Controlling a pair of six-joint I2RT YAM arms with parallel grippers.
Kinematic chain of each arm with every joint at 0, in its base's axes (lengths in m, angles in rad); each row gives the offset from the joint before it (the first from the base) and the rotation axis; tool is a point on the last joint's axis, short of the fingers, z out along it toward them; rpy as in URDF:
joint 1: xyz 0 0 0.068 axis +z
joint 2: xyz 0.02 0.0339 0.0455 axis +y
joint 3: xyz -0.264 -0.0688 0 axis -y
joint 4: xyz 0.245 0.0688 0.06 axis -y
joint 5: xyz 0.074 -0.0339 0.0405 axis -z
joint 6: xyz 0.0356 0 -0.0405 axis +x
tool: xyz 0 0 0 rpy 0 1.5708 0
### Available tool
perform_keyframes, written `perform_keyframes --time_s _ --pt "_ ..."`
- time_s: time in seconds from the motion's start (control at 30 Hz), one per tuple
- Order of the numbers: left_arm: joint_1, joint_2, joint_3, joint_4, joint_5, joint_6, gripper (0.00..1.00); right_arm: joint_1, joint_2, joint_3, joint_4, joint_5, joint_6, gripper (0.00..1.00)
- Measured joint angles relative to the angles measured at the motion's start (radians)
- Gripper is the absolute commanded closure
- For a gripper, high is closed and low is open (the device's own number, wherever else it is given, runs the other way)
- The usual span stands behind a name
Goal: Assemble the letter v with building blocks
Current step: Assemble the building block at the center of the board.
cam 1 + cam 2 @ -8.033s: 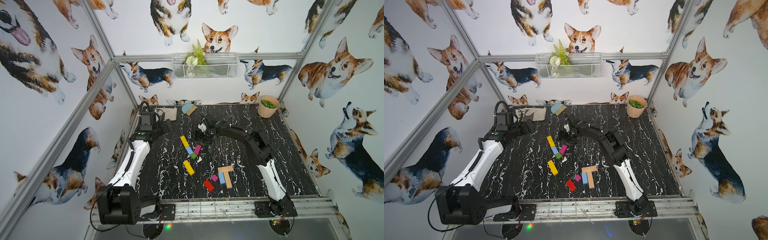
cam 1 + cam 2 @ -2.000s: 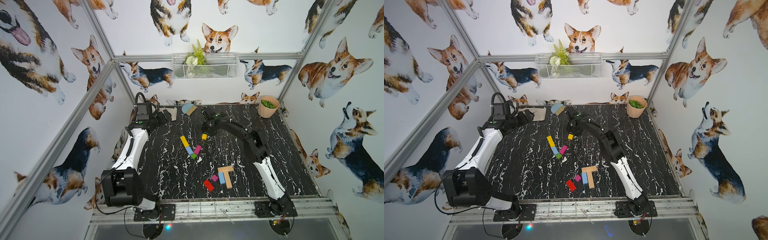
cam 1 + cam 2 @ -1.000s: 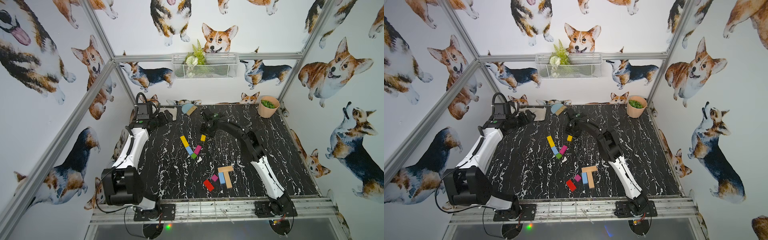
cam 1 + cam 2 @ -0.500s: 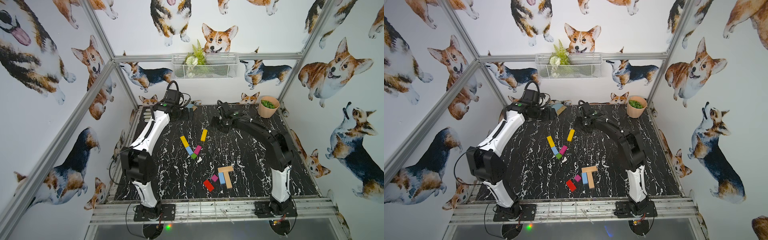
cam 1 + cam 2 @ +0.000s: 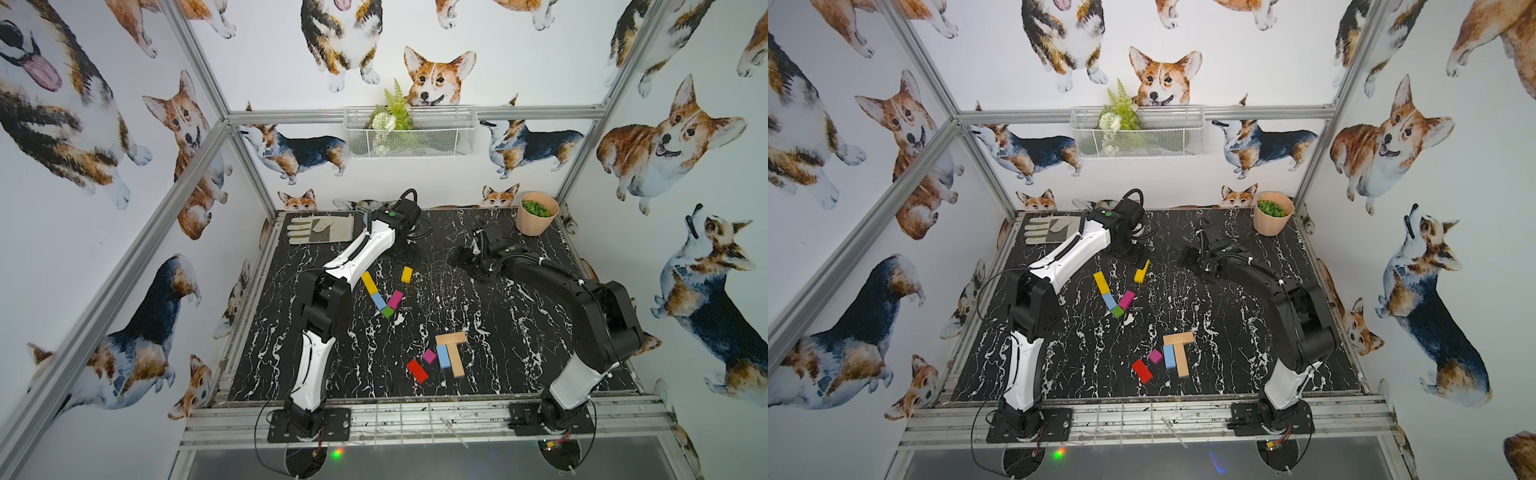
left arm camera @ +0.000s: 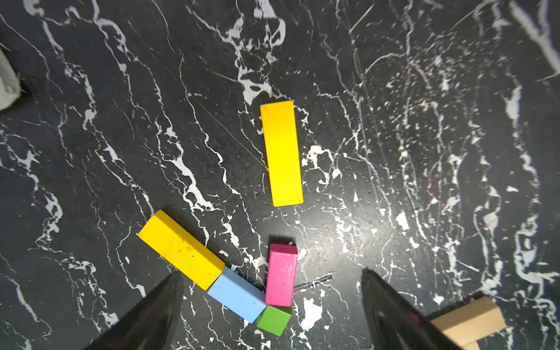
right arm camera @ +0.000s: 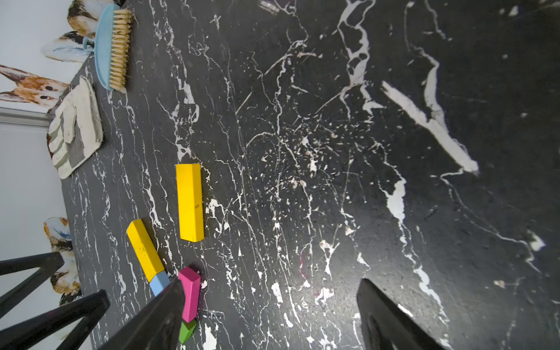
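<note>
Both claws released, nothing in either. The left claw (image 6: 271, 271) has its fingers spread wide above the V, and the right claw (image 7: 271, 280) is equally wide, off to the side over the black marble desk (image 5: 498, 324). Partial V mid-desk: the long yellow wooden bar (image 5: 368, 284) butts end-on against the light blue wooden block (image 5: 377, 301), which meets the small green wooden cube (image 5: 387, 311) at the vertex. The magenta wooden block (image 5: 395, 299) starts the other arm from the green. Beyond it lies the second yellow wooden bar (image 5: 407, 274), flat, near but not touching. Separate cluster nearer the arm bases, well apart: two plain tan wooden bars (image 5: 451, 338) in a T, second light blue block (image 5: 443, 356) against the stem, small magenta stub (image 5: 429, 355), red wooden block (image 5: 417, 370).
</note>
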Motion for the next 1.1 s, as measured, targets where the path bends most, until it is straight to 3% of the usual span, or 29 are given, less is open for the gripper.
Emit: perform_keyframes --time_s 0.53,1.1 --pt "-0.013 0.219 0.134 -0.023 0.001 -0.028 0.14 -0.051 -0.06 -0.081 0.058 -0.049 0.0 0.09" --pt "-0.013 0.285 0.162 0.014 -0.026 -0.069 0.2 -0.07 -0.064 -0.098 0.074 -0.07 0.001 0.09"
